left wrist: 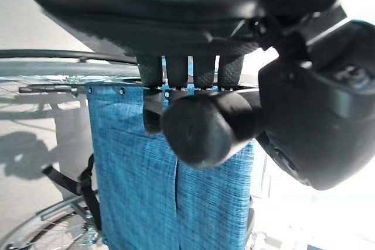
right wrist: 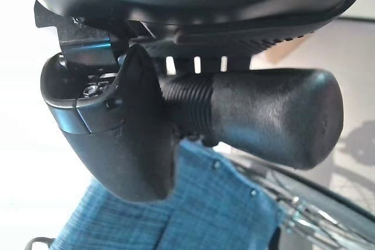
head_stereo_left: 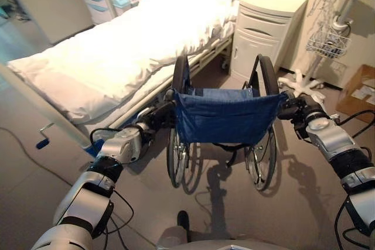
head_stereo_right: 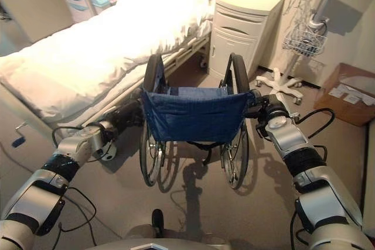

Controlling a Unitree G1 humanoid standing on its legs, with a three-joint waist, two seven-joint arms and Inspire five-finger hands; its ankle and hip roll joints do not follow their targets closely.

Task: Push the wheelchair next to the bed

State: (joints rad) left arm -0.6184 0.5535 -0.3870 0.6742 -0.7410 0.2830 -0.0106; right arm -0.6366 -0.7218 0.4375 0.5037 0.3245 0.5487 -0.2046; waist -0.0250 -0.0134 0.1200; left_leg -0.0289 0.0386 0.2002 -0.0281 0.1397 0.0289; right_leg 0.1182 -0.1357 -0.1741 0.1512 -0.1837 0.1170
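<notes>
Grey floor (head_stereo_left: 47, 185), bed (head_stereo_left: 117, 51), wheelchair (head_stereo_left: 225, 115) alongside

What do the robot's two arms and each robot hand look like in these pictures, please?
Both arms are silver-grey shells broken by black joint bands, with thin black cables looping beside them. The left robot hand and the right robot hand are dark, almost black. Up close, the left robot hand's fingers form a row of ribbed dark segments, and the right one's thumb is smooth, rounded and black.
</notes>
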